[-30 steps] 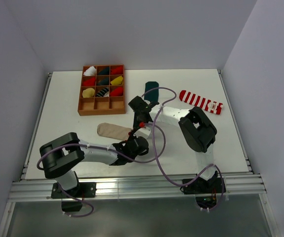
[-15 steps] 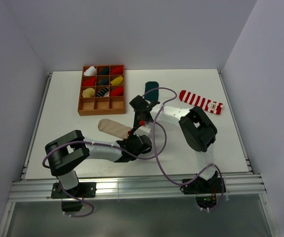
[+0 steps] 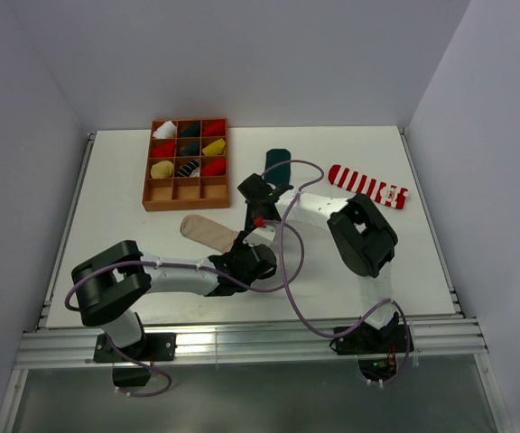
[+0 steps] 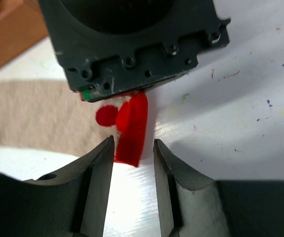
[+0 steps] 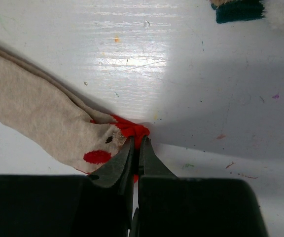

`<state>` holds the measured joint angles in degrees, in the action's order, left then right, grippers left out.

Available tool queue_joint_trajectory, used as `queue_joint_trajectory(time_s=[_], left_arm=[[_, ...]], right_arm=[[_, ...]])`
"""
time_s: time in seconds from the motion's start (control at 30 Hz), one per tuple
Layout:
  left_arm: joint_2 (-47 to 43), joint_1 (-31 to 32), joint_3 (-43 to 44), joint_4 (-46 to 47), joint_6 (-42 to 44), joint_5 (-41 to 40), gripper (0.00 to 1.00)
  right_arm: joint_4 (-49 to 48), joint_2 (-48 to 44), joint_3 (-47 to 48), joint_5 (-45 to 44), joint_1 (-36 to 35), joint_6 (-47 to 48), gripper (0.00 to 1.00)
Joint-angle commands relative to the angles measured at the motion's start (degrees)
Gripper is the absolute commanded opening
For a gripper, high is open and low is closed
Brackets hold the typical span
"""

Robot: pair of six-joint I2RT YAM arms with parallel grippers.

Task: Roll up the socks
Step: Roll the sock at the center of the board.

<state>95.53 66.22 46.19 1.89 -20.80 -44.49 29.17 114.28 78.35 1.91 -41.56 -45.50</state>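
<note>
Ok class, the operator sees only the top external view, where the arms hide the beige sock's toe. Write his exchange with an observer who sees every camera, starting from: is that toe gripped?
Observer: Yes. In the right wrist view the right gripper is shut on the red toe of the beige sock.
Operator: And the left one?
Observer: The left gripper is open, its fingers flanking the toe's tip.
Operator: Is the toe lying flat?
Observer: No, it is pinched into a narrow fold.
</note>
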Motion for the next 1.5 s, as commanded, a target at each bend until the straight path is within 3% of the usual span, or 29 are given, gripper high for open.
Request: queue_joint_trajectory(time_s=[0.0,0.63,1.27,1.37,1.47], left_arm=[[-3.5,0.3,-0.3,1.8,2.1,-1.3,0.43],[-0.7,0.7,-1.1,3.6,2.9,0.9,0.37],[6.9,-3.1,1.7,-3.8,-2.1,3.1,0.37],[7.4,-3.2,1.9,-4.4,-2.8,3.8,0.29],[7.2,-3.2,1.8,-4.7,-3.3,3.5,0.11]], right_arm=[[1.8,2.2,-1.6,-0.7,0.5,0.8,0.0],[1.0,2.0,-2.4,0.5,0.9,0.8,0.0],[-0.3,2.4,-3.0,2.6,1.4,0.7,0.0],[-1.0,2.2,-3.3,3.1,1.5,0.5,0.0],[-1.9,1.7,-3.8,3.5,1.7,0.5,0.0]])
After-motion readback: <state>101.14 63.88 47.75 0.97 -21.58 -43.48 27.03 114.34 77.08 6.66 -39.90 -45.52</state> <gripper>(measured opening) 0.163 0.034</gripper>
